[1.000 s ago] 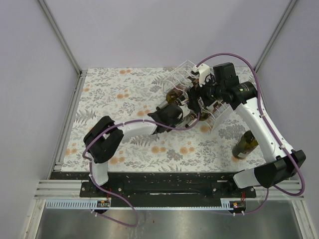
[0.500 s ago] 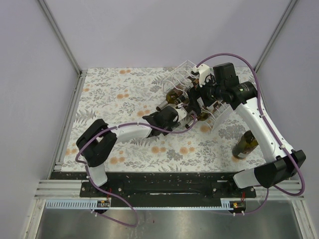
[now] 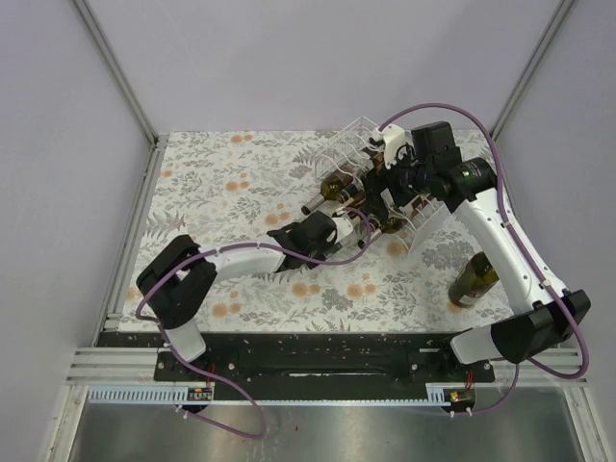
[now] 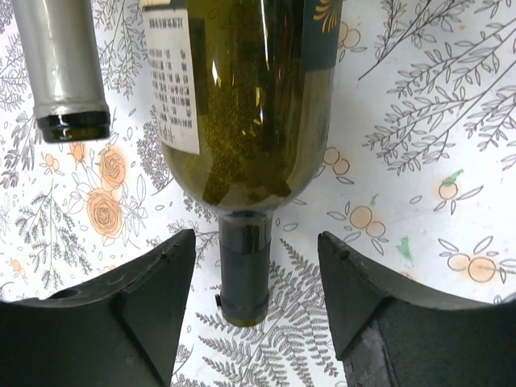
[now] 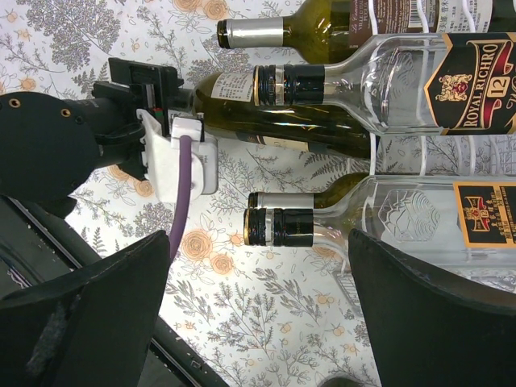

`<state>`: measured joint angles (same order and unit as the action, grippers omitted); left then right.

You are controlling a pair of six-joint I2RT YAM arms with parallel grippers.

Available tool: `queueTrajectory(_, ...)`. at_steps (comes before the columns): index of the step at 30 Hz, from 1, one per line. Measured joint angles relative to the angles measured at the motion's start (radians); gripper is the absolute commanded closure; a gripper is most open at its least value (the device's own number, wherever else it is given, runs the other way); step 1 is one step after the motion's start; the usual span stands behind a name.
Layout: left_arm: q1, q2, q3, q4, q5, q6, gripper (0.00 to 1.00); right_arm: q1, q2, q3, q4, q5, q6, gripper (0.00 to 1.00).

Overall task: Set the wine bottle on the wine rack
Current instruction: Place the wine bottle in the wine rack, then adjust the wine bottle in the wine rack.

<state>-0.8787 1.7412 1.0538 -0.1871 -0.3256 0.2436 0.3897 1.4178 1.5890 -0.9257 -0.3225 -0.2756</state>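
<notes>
On the floral tabletop [image 3: 231, 183], the clear wine rack [image 3: 348, 135] sits directly under the right gripper [image 5: 258, 235] and just ahead of the left gripper [image 4: 256, 242]. It already carries several bottles lying on their sides. The green wine bottle [image 4: 242, 105] lies among them, apparently in a lower cradle, with its neck pointing back at the left gripper. That gripper is open: the fingers flank the dark neck on both sides without touching it. The right gripper stands wide open and holds nothing, hanging over the necks of two clear bottles [image 5: 363, 81].

The main risk is in the retreat. If the left arm backs off at a skew, a finger could hook the neck and drag the bottle out of its cradle. The wrist view does not show how firmly the body is seated, so it may also slide out neck-first. A silver-capped neck [image 4: 68, 72] just left of the left gripper could be knocked. A low sweep by the right gripper could nudge the necks beneath it, or the light rack itself.
</notes>
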Motion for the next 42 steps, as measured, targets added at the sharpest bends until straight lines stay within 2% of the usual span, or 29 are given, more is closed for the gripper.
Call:
queueTrajectory(10,0.002,-0.119,-0.090,0.012,0.021,0.019,0.34,0.000,0.000,-0.006,0.000,0.000,-0.001,0.01)
queueTrajectory(21,0.052,-0.290,-0.256,0.018,0.119,0.064,0.34,0.000,0.000,-0.013,0.000,-0.001,-0.001,0.01)
queueTrajectory(30,0.172,-0.287,-0.271,0.019,0.275,0.093,0.35,0.000,0.000,-0.013,0.000,-0.001,-0.001,0.01)
queueTrajectory(42,0.226,-0.212,-0.221,-0.049,0.420,0.108,0.36,0.000,0.000,-0.013,0.000,-0.001,-0.001,0.01)
